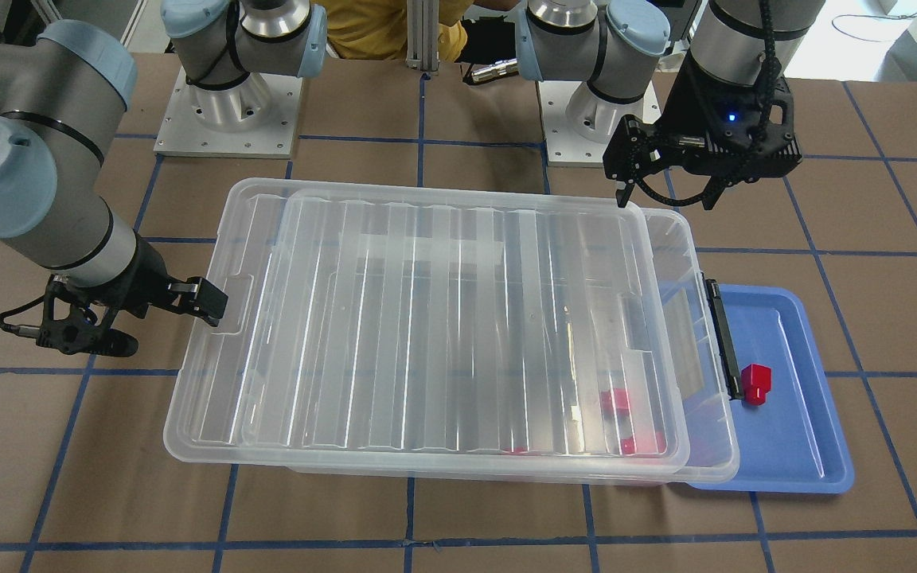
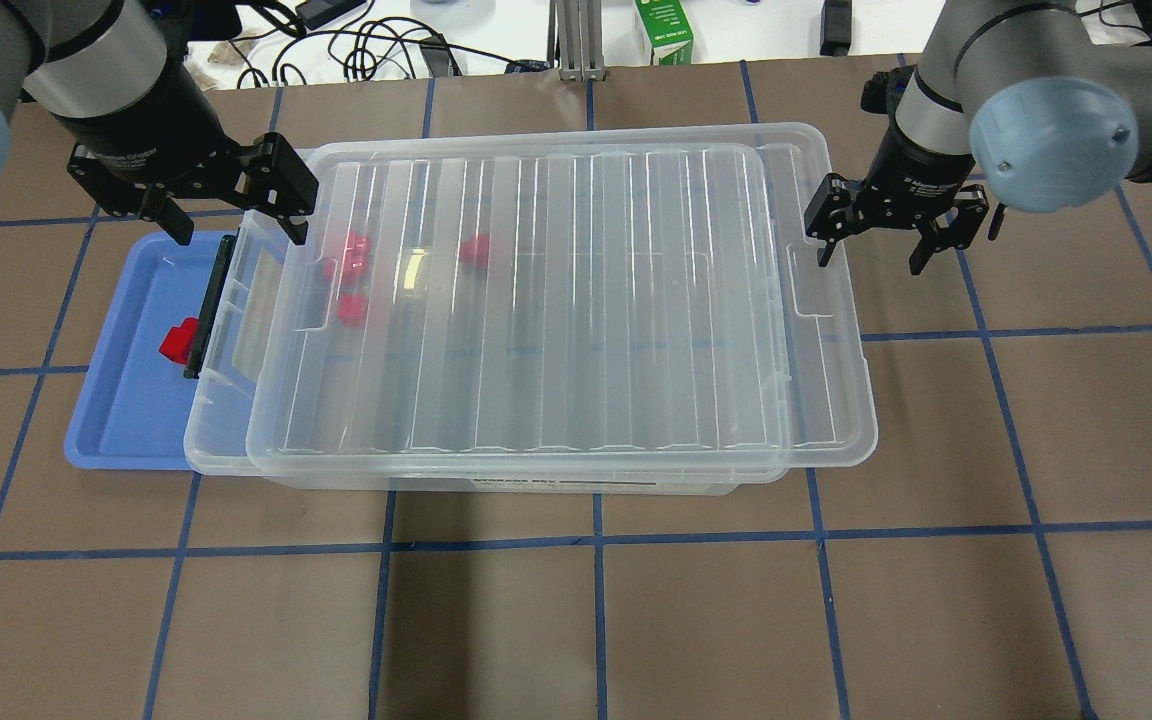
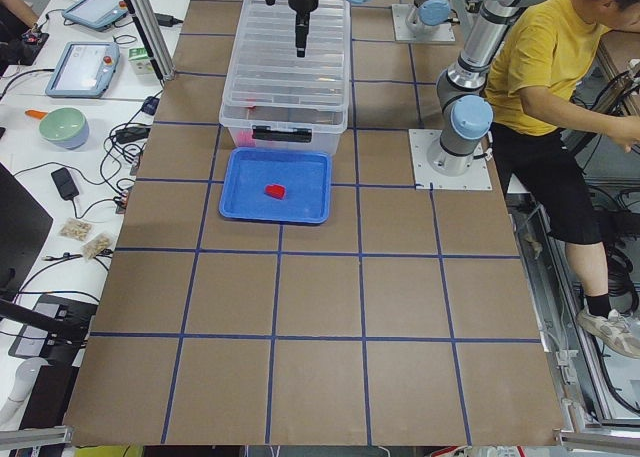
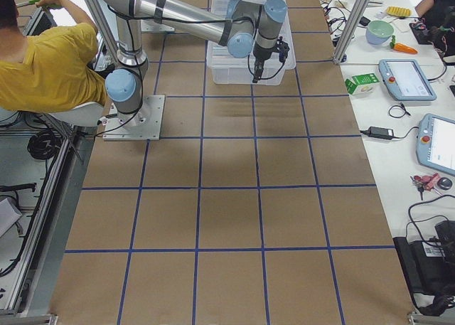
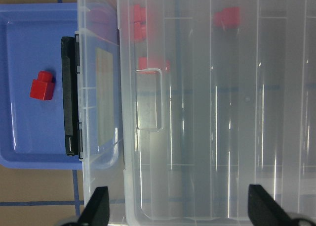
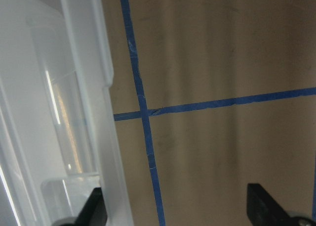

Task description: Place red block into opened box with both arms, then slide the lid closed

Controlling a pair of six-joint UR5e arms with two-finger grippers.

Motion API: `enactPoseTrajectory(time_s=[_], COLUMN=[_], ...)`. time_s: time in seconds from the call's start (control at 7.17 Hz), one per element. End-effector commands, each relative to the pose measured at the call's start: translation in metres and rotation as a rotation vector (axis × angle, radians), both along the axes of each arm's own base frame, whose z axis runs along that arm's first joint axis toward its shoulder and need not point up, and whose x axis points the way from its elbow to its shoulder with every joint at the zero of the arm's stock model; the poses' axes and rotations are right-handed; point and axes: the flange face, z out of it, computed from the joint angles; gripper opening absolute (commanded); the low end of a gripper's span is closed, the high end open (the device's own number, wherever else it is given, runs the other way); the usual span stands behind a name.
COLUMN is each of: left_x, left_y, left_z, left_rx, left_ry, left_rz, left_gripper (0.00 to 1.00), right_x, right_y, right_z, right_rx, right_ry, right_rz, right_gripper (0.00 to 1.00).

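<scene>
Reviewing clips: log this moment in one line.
lid: on box, gap at latch end | red block in blue tray | left gripper: open, empty | right gripper: open, empty

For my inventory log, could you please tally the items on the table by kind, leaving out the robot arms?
Clear translucent plastic box: 1
Clear ribbed plastic lid: 1
Shallow blue plastic tray: 1
Glossy red plastic blocks: 4 (1 on tray, 3 blurred under lid)
Total: 7

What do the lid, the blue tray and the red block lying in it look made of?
Lid: translucent glossy plastic, likely; its ribs catch highlights. Blue tray: opaque smooth plastic, judging by its moulded rim. Red block: glossy hard plastic, probably.
</scene>
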Motion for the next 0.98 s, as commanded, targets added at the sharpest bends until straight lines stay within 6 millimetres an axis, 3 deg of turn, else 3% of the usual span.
enactPoseTrajectory(time_s=[0.0, 0.84], left_x=[0.000, 0.000], left_y=[0.000, 0.000], left_z=[0.000, 0.000], left_rx=[0.000, -0.002], left_ry=[0.000, 0.000], left_rz=[0.000, 0.000], left_gripper=[1.00, 1.00], right_x=[-0.030, -0.072], right_y=[-0.002, -0.003], right_z=[0.002, 0.005], right_rx=[-0.002, -0.007], right_ry=[-0.003, 0.012], right_rz=[-0.032, -0.019], right_gripper=[1.00, 1.00])
